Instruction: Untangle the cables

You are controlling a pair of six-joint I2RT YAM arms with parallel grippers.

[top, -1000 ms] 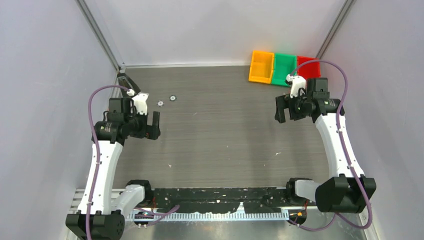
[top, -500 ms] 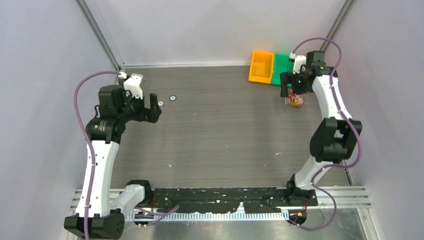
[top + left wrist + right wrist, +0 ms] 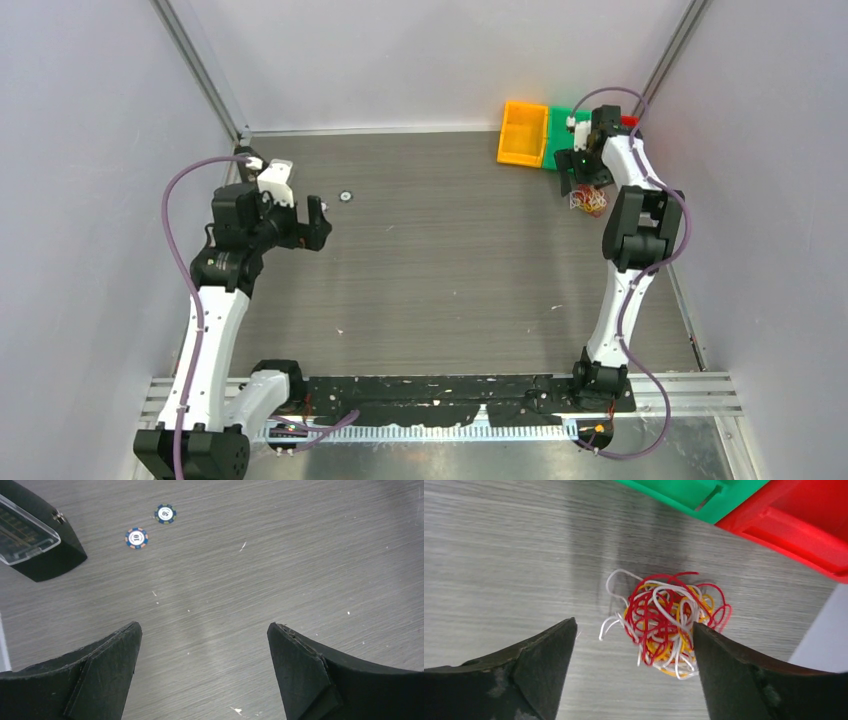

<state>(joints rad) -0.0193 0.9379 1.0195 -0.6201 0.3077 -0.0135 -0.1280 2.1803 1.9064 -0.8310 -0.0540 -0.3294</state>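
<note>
Cables [image 3: 667,622] tangled beside red bin [image 3: 804,525], near wall [image 3: 824,645] | right hand [image 3: 634,625] spread above | left hand [image 3: 204,625] spread

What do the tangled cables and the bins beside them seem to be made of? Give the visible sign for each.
Cables: likely plastic-sheathed wire, glossy, curling in thin loose loops. Green bin and red bin: probably moulded plastic, smooth, uniform colour, soft sheen.

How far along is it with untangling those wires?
Nothing looks untangled yet: the cables lie in one red, white and yellow knot beside the green bin and red bin. In hand: the right gripper hangs open above the knot, gripping nothing. The left gripper is open, far across the table. All the separating is left.
</note>
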